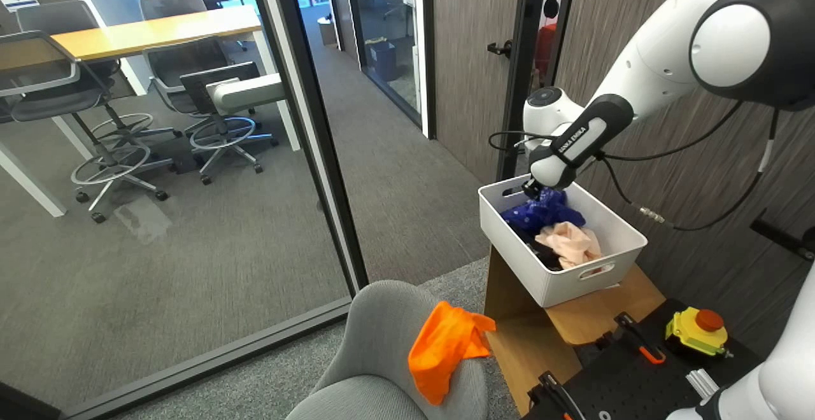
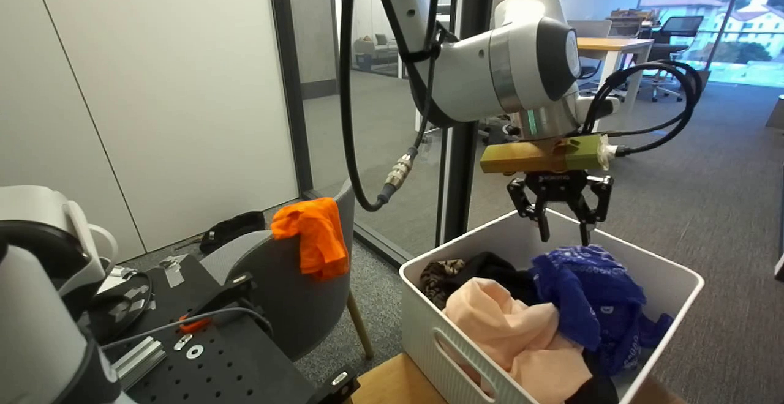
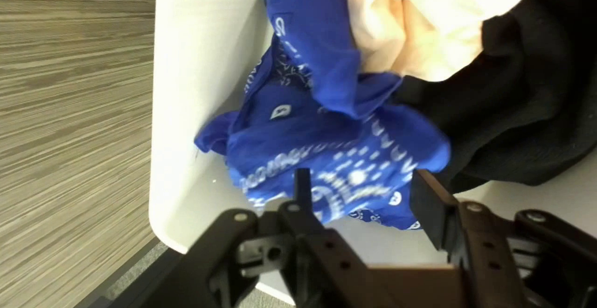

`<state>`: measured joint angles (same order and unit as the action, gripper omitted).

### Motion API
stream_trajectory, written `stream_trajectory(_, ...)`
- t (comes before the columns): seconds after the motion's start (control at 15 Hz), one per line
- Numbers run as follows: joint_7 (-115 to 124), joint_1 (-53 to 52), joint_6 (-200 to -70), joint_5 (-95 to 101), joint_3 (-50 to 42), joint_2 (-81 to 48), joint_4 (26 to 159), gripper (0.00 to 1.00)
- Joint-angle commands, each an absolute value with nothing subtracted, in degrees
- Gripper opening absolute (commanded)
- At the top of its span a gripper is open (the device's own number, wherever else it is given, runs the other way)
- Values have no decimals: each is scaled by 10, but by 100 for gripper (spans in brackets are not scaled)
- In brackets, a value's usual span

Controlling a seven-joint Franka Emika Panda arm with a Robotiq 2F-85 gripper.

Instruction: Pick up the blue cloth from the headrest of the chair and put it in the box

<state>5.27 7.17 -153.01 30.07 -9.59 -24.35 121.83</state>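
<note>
The blue cloth with white print lies in the white box, in both exterior views (image 1: 541, 213) (image 2: 606, 281) and in the wrist view (image 3: 298, 130). The white box (image 1: 525, 270) shows its front wall in an exterior view (image 2: 419, 330) and its inner wall in the wrist view (image 3: 200, 65). My gripper (image 2: 565, 235) is open, pointing down just above the blue cloth. In the wrist view, the jaws (image 3: 361, 182) stand apart with nothing gripped between them. The grey chair (image 1: 375, 337) also shows in an exterior view (image 2: 269, 300); no blue cloth is on its back.
An orange cloth (image 1: 442, 350) hangs over the chair back. A peach cloth (image 2: 508, 324) and a black cloth (image 3: 513, 107) share the box. The box stands on a wooden stand (image 1: 592, 315) beside a paneled wall. A yellow emergency stop (image 1: 697, 331) sits near the arm's base.
</note>
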Motion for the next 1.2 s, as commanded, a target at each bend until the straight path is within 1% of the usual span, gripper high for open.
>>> stream_trajectory(0.0,-9,78,-1495,207,-77,-216,1238,91)
stream_trajectory(0.07,-16,76,-1483,188,-74,-207,1246,98)
stream_trajectory(0.13,-20,72,-1468,173,-72,-192,1258,100)
stream_trajectory(0.4,-9,56,-1414,150,-68,-117,1311,100)
stream_trajectory(1.13,-22,38,-1226,57,-42,237,1470,100)
